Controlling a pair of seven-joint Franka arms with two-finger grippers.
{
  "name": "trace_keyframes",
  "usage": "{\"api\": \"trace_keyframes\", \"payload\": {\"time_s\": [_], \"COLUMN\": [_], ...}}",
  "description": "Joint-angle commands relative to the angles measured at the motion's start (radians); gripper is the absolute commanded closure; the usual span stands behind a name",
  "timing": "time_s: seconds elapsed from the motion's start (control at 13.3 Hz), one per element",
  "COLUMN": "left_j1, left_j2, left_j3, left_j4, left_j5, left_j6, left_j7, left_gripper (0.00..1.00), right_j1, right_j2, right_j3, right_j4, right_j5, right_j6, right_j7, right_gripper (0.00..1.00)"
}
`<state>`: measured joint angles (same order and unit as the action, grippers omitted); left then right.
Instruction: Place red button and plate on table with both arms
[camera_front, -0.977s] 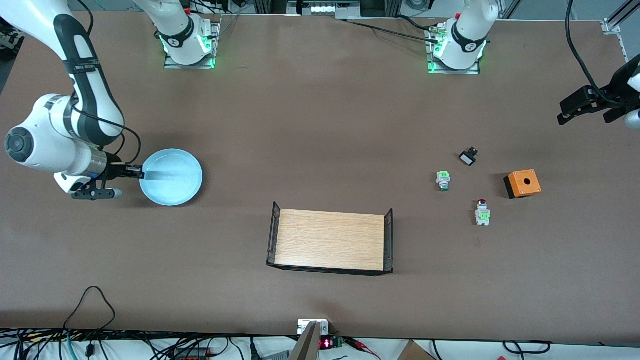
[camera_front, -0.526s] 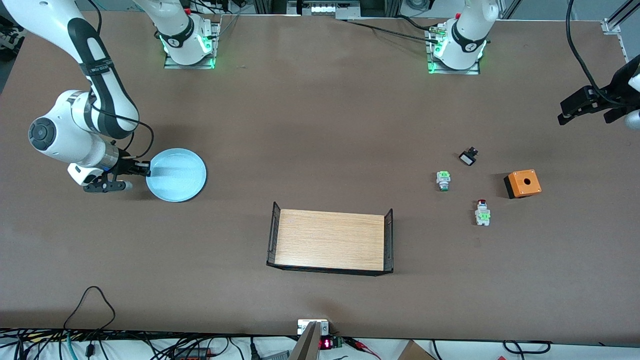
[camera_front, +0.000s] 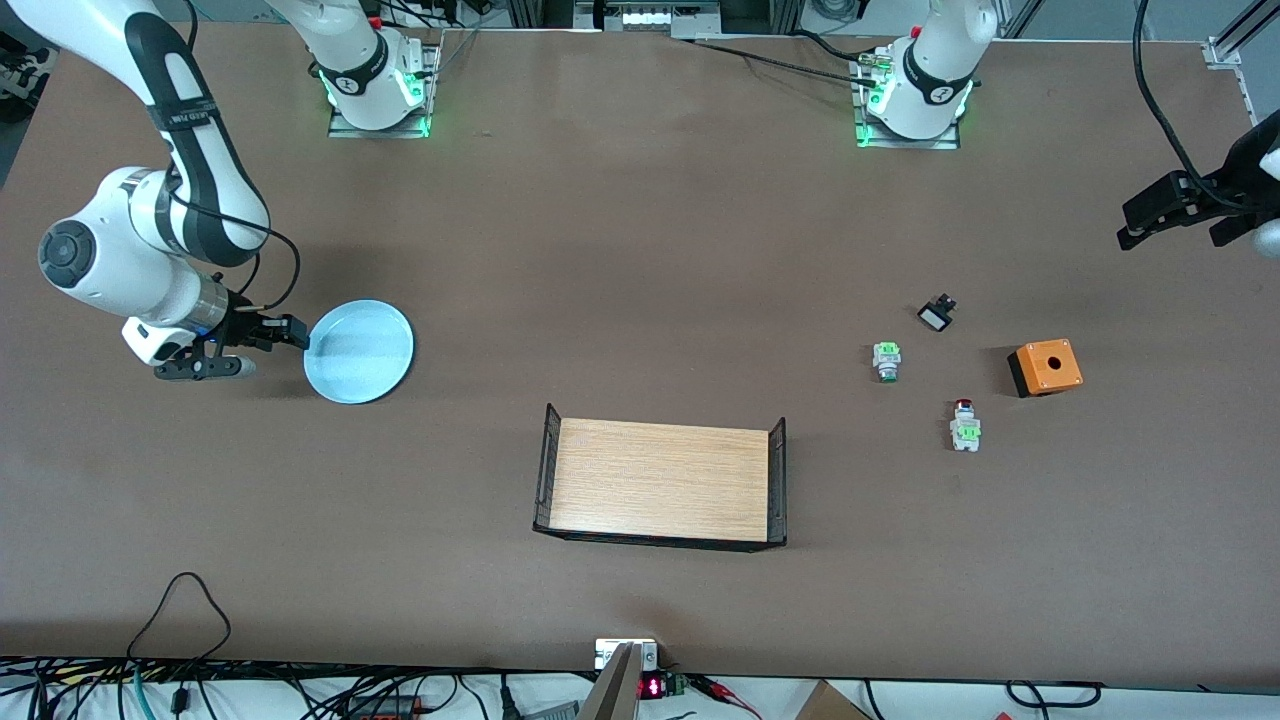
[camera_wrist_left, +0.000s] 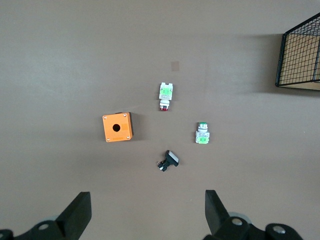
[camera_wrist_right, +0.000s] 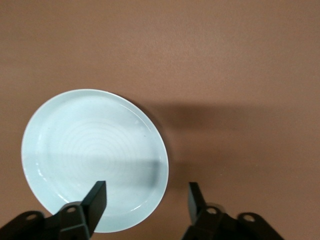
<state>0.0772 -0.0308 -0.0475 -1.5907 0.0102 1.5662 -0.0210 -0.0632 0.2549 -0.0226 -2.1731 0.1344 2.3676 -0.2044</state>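
Plate (camera_front: 358, 351) lies flat on the table (camera_front: 640, 250), right gripper (camera_wrist_right: 145, 197) parted astride its rim.
Left gripper (camera_wrist_left: 147, 212) waits spread wide over the red button (camera_wrist_left: 165, 94), its fingertips in view.

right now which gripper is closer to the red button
Left. The left gripper hangs open over the table's edge at the left arm's end, up from the red button. The right gripper is open at the plate, toward the right arm's end.
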Motion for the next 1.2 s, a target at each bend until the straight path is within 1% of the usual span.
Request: {"api": "trace_keyframes", "payload": {"time_s": [0.0,0.23,0.53,0.6,0.83,0.9,1.13], "left_j1": [0.006,-0.007,-0.008,-0.008,-0.008,-0.008,-0.007], "left_j2": [0.015,0.019,0.019,0.019,0.019,0.017,0.017], "left_j3": [0.000,-0.002,-0.003,-0.003,-0.005,-0.005,-0.008], "left_j4": [0.040,0.043,0.044,0.044,0.046,0.044,0.046], "left_j5": [-0.019,-0.018,-0.018,-0.018,-0.019,-0.019,-0.019], "left_j6": [-0.014,-0.015,-0.017,-0.017,-0.018,-0.018,-0.018], "left_j7": [-0.007,-0.002,-0.005,-0.005,-0.002,0.001,0.007], "left_gripper": [0.00,0.00,0.00,0.00,0.00,0.00,0.00], "right_j1": [0.035,0.085,0.149,0.149,0.167,0.177,0.163], "right_j2": [-0.023,-0.023,-0.029,-0.029,-0.028,-0.028,-0.034], "right_j3": [0.012,0.012,0.009,0.009,0.010,0.010,-0.002], "right_j4": [0.079,0.209,0.350,0.410,0.568,0.613,0.717], "right_j5": [-0.002,-0.013,-0.018,-0.036,-0.171,-0.202,-0.216], "right_j6": [-0.108,-0.264,-0.433,-0.497,-0.661,-0.692,-0.728], "right_j7": [0.118,0.222,0.390,0.396,0.395,0.384,0.367], "right_gripper": [0.00,0.00,0.00,0.00,0.00,0.00,0.00]}}
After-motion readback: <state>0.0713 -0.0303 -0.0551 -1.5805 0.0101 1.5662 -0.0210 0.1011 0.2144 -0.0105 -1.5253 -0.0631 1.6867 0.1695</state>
